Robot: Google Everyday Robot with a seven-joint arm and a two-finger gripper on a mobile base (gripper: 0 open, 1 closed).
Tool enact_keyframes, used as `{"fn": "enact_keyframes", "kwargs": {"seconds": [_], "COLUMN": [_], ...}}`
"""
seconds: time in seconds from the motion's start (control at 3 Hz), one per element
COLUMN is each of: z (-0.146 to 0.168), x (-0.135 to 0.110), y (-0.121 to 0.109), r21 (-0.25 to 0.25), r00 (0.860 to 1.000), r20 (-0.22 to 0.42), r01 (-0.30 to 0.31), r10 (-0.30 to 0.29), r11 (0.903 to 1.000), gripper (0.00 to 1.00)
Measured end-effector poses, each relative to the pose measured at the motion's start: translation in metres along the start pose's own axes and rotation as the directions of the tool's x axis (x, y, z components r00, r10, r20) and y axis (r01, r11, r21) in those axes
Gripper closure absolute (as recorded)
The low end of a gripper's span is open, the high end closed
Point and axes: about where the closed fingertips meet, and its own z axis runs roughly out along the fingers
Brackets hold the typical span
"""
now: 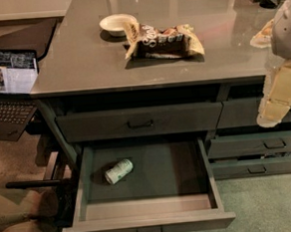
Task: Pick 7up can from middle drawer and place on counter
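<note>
The 7up can (119,171) lies on its side in the left part of the open middle drawer (153,222), which is pulled far out below the counter (82,62). The drawer's inside is dark and holds nothing else that I can see. My gripper (271,113) hangs at the right edge of the view, in front of the neighbouring drawer stack, well to the right of the can and above the level of the drawer. It holds nothing that I can see.
A brown-and-yellow snack bag (163,41) and a white bowl (116,24) sit on the counter. A shut shallower drawer (140,122) is above the open one. A laptop (7,87) stands at the left. A person's legs (17,216) are at the lower left.
</note>
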Motion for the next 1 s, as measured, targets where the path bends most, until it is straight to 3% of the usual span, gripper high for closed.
{"fn": "enact_keyframes", "kwargs": {"seconds": [0.67, 1.0], "z": [0.001, 0.026], "x": [-0.002, -0.005], "y": [0.0, 0.004], "r21": [0.006, 0.006], "r00": [1.0, 0.997], "r20": [0.002, 0.021], "r01": [0.017, 0.068], "r10": [-0.017, -0.068], "r11": [0.9998, 0.9977], "gripper": [0.0, 0.0]}}
